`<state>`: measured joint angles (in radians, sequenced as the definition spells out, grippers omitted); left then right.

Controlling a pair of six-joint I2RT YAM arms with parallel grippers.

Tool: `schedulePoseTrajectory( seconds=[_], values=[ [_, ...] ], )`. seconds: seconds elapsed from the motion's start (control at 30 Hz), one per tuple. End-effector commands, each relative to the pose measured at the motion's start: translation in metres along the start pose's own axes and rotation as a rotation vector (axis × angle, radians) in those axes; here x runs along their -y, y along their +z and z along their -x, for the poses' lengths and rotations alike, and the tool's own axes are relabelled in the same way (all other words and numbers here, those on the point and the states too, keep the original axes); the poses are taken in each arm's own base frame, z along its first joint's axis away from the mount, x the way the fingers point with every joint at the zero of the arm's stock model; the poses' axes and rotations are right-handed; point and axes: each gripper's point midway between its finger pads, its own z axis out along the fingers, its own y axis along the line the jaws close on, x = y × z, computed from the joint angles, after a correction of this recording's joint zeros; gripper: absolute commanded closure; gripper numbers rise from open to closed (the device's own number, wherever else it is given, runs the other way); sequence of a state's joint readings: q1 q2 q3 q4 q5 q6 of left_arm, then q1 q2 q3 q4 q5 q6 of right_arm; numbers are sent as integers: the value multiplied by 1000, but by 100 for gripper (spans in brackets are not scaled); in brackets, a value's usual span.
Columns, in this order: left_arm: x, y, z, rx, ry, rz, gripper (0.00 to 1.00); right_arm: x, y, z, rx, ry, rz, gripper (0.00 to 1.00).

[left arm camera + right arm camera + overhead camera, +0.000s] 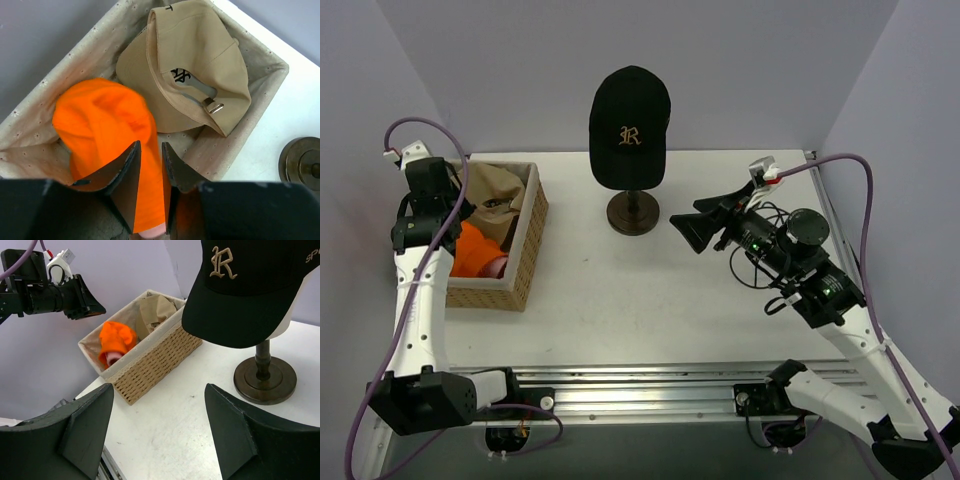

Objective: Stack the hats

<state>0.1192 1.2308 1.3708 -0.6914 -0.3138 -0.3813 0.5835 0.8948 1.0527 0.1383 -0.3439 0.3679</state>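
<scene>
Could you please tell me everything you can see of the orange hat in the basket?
The orange hat is bright, soft fabric, crumpled into a mound with no brim showing. It lies in the cloth-lined wicker basket, at the end nearer the arms, next to the tan cap. At one end peeks something pale pink. The left gripper hangs above it, fingers apart, not gripping.

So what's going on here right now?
The left gripper hovers over the wicker basket, jaws slightly parted above the orange hat, gripping nothing. The tan cap lies beside it in the basket. Only the black cap sits on the head form. The right gripper faces it, jaws wide, empty.
</scene>
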Motion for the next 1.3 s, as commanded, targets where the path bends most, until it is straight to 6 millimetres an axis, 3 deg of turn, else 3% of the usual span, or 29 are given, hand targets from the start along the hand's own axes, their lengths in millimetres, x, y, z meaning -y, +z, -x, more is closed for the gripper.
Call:
schedulePoseTrajectory(
  seconds=[0.0, 0.07, 0.17, 0.2, 0.37, 0.6, 0.63, 0.77, 0.87, 0.93, 1.03, 1.07, 1.17, 1.27],
  values=[
    [1, -10, 27, 68, -19, 6, 69, -4, -5, 8, 45, -33, 12, 31],
    [-2, -4, 23, 43, -7, 26, 67, -3, -6, 7, 43, -36, 8, 31],
    [-17, -1, 25, 27, -12, 94, 46, -1, -6, 4, 35, -36, 3, 31],
    [-27, 1, 28, 27, -29, 113, 43, -1, -5, 4, 35, -33, 5, 31],
    [-37, 21, 19, -17, -44, 141, 40, -2, -6, -1, 30, -22, 18, 31],
    [-44, 63, -29, -154, -40, 193, 40, -1, -9, -2, 29, -33, 11, 31],
    [-43, 75, -40, -193, -41, 193, 42, -1, -9, -3, 25, -31, 9, 31],
    [-42, 89, -53, -244, -43, 205, 48, -2, -11, -3, 27, -36, 12, 31],
    [-37, 91, -57, -258, -71, 183, 68, 0, -12, -2, 28, -44, 2, 31],
    [-34, 89, -52, -239, -81, 166, 88, 0, -13, -2, 26, -47, -2, 31],
    [-33, 75, -28, -174, -91, 166, 88, 1, -13, -3, 27, -48, -5, 31],
    [-32, 67, -14, -137, -94, 162, 86, 2, -13, -3, 28, -48, -6, 31],
    [-30, 54, 0, -98, -91, 148, 76, 2, -10, -6, 19, -43, -5, 31],
    [-29, 54, 3, -78, -89, 131, 97, 2, -9, -6, 16, -37, -1, 31]
  ],
)
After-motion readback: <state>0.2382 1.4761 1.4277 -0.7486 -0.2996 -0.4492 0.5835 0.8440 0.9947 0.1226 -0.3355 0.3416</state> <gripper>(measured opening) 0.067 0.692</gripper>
